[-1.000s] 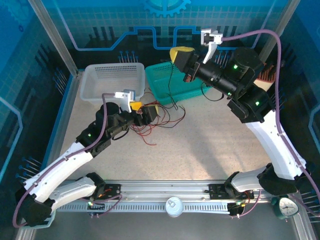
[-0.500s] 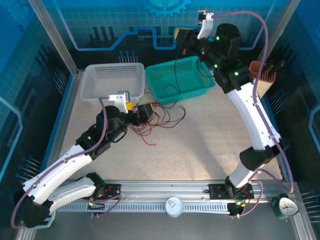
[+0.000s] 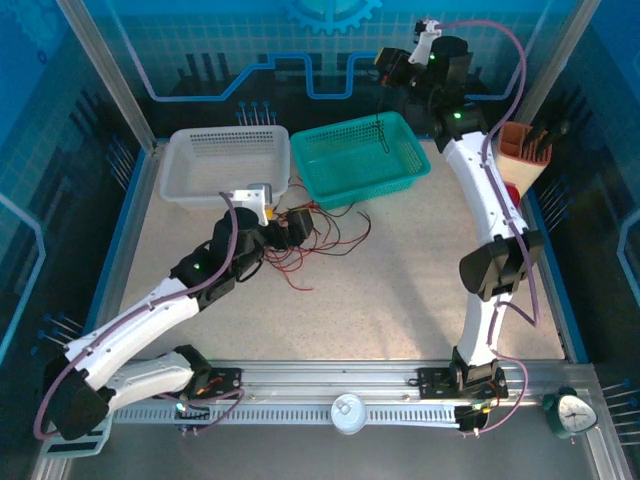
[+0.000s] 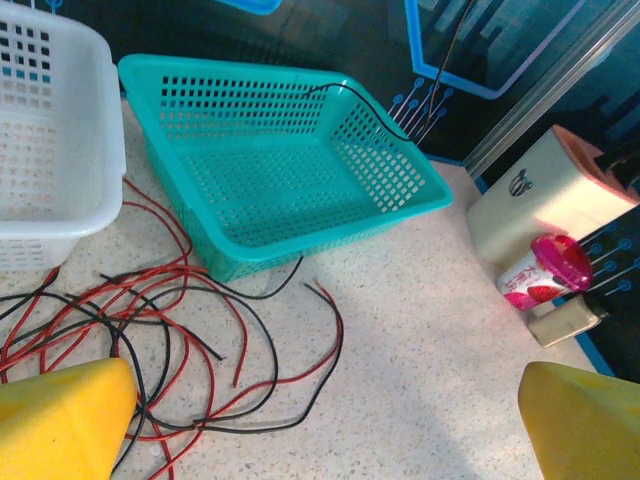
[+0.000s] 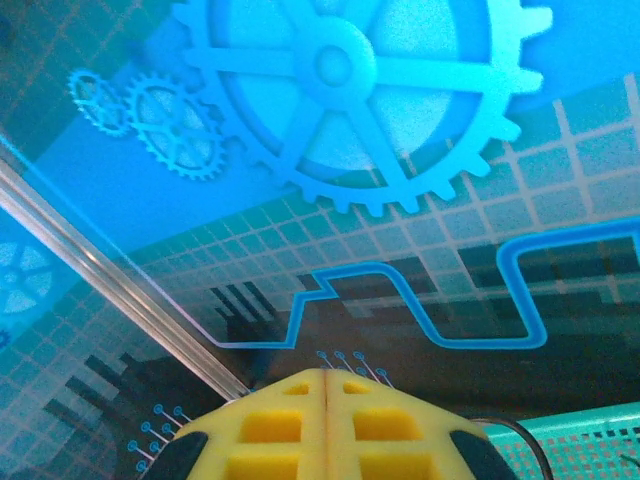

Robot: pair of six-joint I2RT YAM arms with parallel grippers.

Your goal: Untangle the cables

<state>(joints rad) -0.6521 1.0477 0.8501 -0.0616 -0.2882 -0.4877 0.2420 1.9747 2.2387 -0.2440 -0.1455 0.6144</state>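
A tangle of red and black cables lies on the table in front of the teal basket. In the left wrist view the cables spread left of my left gripper, which hovers well above the table with its yellow fingers wide apart and nothing between them. My left gripper sits at the pile's left edge. My right gripper is raised high by the rear wall, its pads pressed together. One black cable hangs from it into the teal basket and crosses the rim.
A white basket stands left of the teal one. At the right edge are a brown holder, a pale box and a pink-lidded cup. A dial gauge sits at the near right corner.
The right arm has straightened and swung down and back to the rear wall, carrying the black cable until its end hangs in the teal basket. The left arm has barely shifted.
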